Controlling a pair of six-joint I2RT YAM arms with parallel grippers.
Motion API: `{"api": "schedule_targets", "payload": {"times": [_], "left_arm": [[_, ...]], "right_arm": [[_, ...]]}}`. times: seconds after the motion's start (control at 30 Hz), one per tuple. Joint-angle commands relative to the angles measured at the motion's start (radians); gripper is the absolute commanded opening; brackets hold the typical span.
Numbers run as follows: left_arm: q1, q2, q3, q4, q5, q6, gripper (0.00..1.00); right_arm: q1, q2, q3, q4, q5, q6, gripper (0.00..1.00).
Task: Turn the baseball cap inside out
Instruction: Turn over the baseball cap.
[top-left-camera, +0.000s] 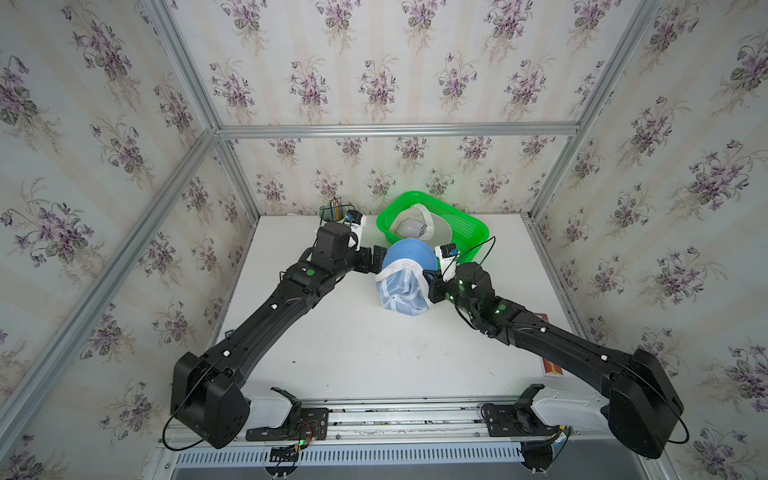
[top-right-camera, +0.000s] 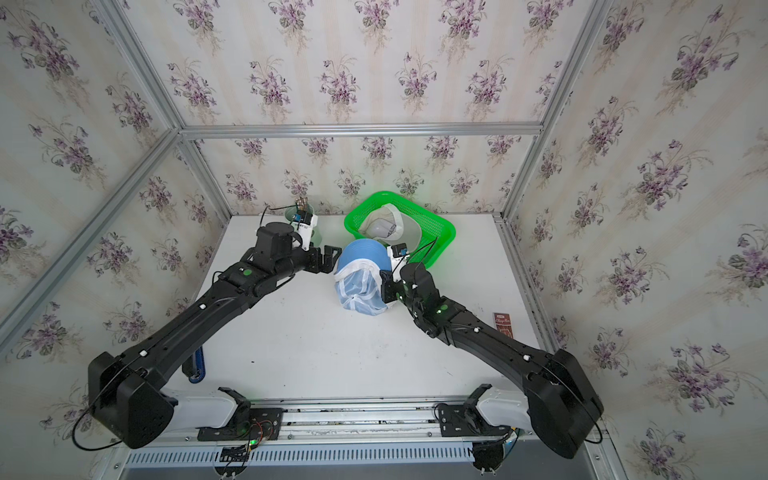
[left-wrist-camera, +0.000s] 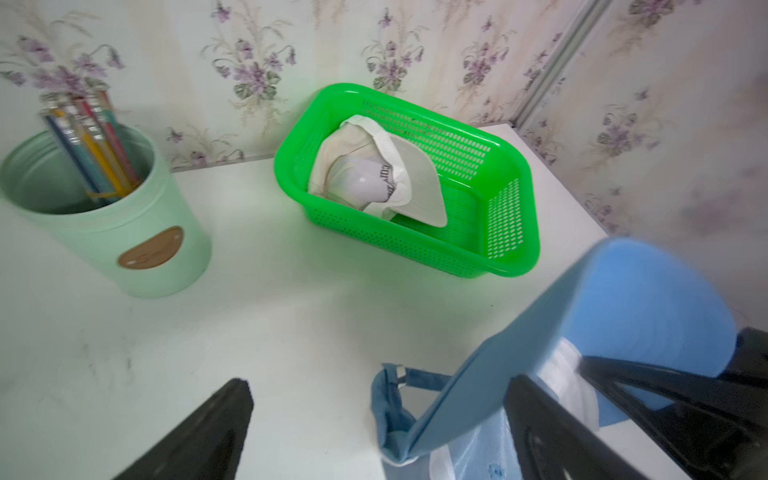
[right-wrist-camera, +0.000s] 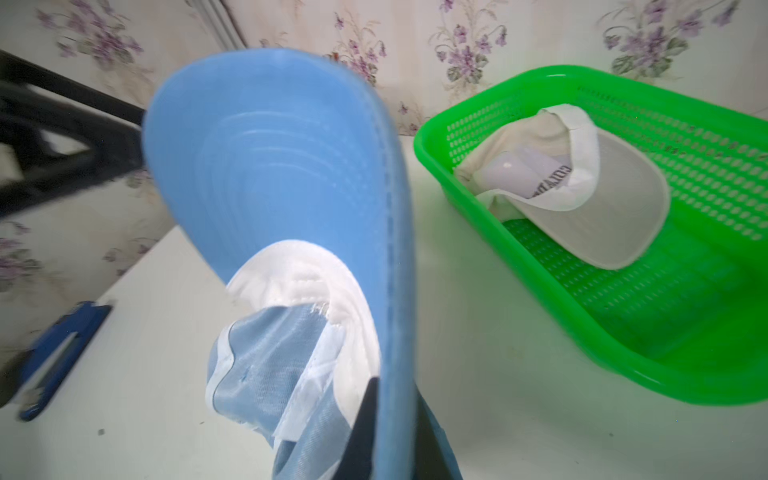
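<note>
Blue baseball cap (top-left-camera: 405, 266) in the right hand (top-left-camera: 429, 277)

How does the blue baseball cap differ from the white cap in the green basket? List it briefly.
Colour: the light blue baseball cap has white seam tape across its crown; the cream-white fabric cap is pale throughout. Support: the light blue baseball cap is gripped by the right pincer, brim raised; the cream-white fabric cap lies loose in the green perforated plastic basket. Both show their white sweatbands.

2 black arms (top-left-camera: 266, 316) have white bases (top-left-camera: 270, 409) and green lights (top-left-camera: 309, 272).
</note>
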Motion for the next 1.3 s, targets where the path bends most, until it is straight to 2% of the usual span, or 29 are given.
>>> {"api": "schedule_targets", "payload": {"times": [0.0,0.03,0.13,0.27,0.4,0.57,0.73,1.0,1.17,1.27], "left_arm": [[0.015,0.011,0.081,-0.237,-0.051,-0.100,0.99],[0.024,0.019,0.107,-0.280,-0.024,-0.129,0.99],[0.068,0.046,0.153,-0.392,0.149,-0.248,0.99],[0.111,0.024,0.029,-0.334,0.323,-0.498,0.99],[0.123,-0.065,-0.108,-0.210,0.339,-0.720,0.99],[0.124,-0.146,-0.184,-0.109,0.325,-0.930,0.99],[0.120,-0.166,-0.190,-0.120,0.316,-0.997,0.99],[0.097,-0.123,-0.258,-0.069,0.353,-1.027,0.98],[0.098,-0.119,-0.293,0.016,0.363,-1.043,0.87],[0.097,-0.106,-0.290,0.044,0.386,-1.039,0.74]], "right_arm": [[0.072,0.037,0.027,-0.015,0.307,-0.049,0.00],[0.100,0.053,0.033,-0.005,0.369,-0.070,0.00],[0.184,0.105,0.045,0.050,0.525,-0.133,0.00],[0.284,0.166,0.001,0.237,0.689,-0.251,0.00],[0.367,0.251,-0.029,0.437,0.809,-0.394,0.00],[0.452,0.352,-0.065,0.719,0.860,-0.579,0.00],[0.495,0.438,-0.060,0.884,0.877,-0.689,0.00],[0.538,0.529,-0.002,0.951,0.866,-0.744,0.00],[0.565,0.554,0.017,0.933,0.845,-0.745,0.00],[0.573,0.566,0.021,0.904,0.836,-0.728,0.00]]}}
